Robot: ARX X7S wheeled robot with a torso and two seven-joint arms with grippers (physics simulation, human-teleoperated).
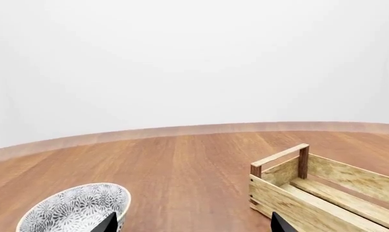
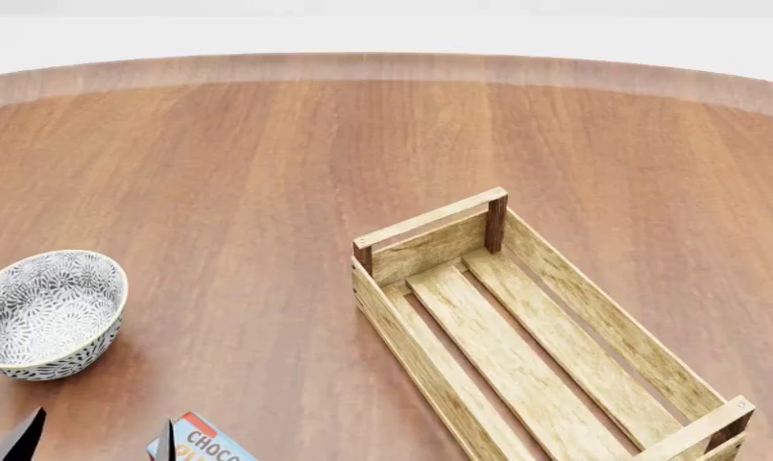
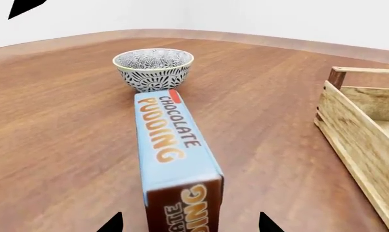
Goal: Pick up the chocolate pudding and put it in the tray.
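A: Chocolate pudding [image 3: 175,159] lies flat on the worktop [image 3: 59,135] by the bowl [image 3: 153,68], between my right end effector's [image 3: 189,223] spread tips

B: Light, stiff carton; I'd pinch its long sides

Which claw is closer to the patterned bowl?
Left. The left claw hangs just beside the bowl, on its near side. The right claw sits at the chocolate pudding's other end, with the whole carton between it and the bowl.
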